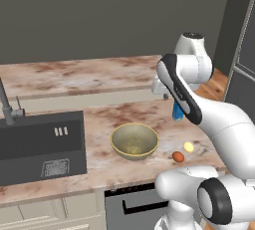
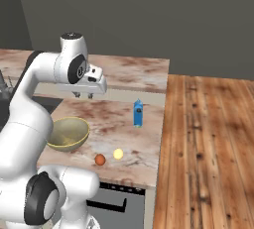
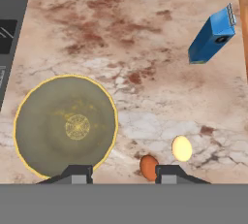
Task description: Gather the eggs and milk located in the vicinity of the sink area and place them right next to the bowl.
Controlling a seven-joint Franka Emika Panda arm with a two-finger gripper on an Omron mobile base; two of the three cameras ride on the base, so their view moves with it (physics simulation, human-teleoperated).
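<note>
Both eggs (image 3: 164, 157) lie beside the bowl (image 3: 65, 126), the milk carton (image 3: 210, 36) stands apart (gripper (image 3: 123, 174) holds nothing, jaws parted).

White glossy arm (image 1: 219, 119), dark joint bands.

The bowl (image 1: 134, 141) is set on the tabletop (image 1: 99, 167), to the right of the sink (image 1: 41, 147), which is recessed into the same surface. The two eggs (image 1: 183, 152) are laid just beside each other, near the bowl's right side (toward the front edge). The milk (image 2: 138, 113) is stood upright farther back and to the right, well apart from the eggs.
</note>
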